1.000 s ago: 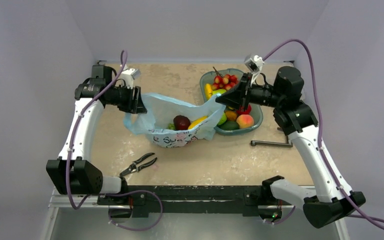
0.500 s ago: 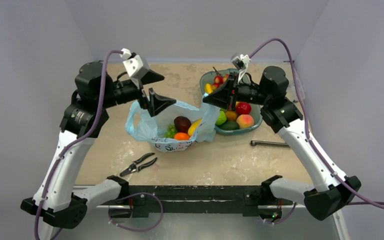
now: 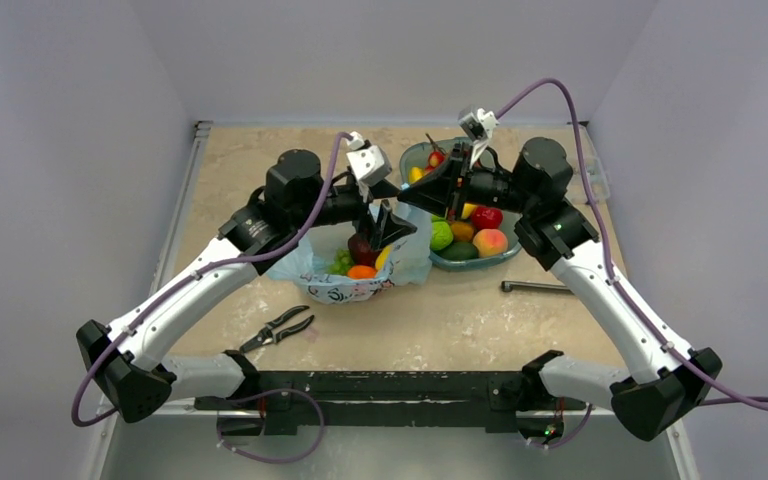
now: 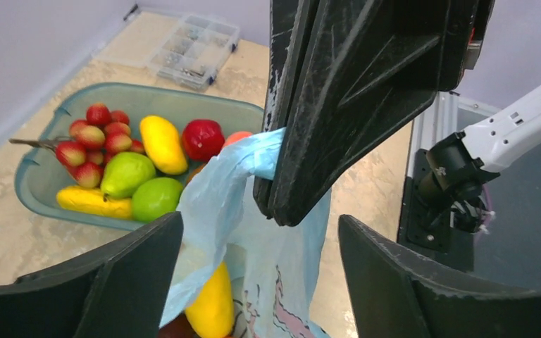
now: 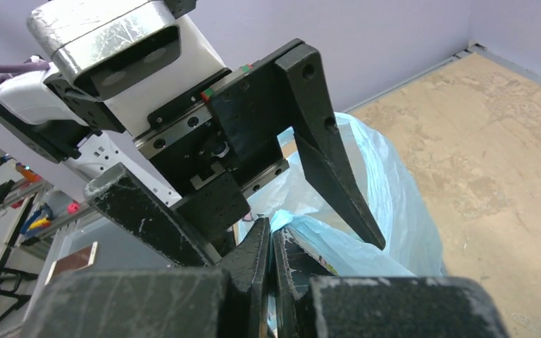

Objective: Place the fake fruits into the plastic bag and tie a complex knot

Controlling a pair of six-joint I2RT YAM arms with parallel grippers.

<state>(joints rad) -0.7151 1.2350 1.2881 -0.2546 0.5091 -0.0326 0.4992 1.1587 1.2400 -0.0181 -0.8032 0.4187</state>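
Beside the teal oval dish [image 4: 183,102], the crinkly light-blue plastic bag [image 3: 345,290] is pinched up for filling by the closed right gripper [image 5: 272,236]; the left gripper [image 4: 258,217] is opened wide, empty.

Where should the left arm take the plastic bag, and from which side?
The bunched handle of the plastic bag just below where the right gripper pinches it, coming from the left, jaws straddling. It hangs there as a narrow taut strip, in line with the open left gripper.

Light-blue plastic bag [image 4: 211,211] with dark and pink print; teal dish [image 4: 183,105]; red, yellow and green fake fruits [image 4: 125,172]
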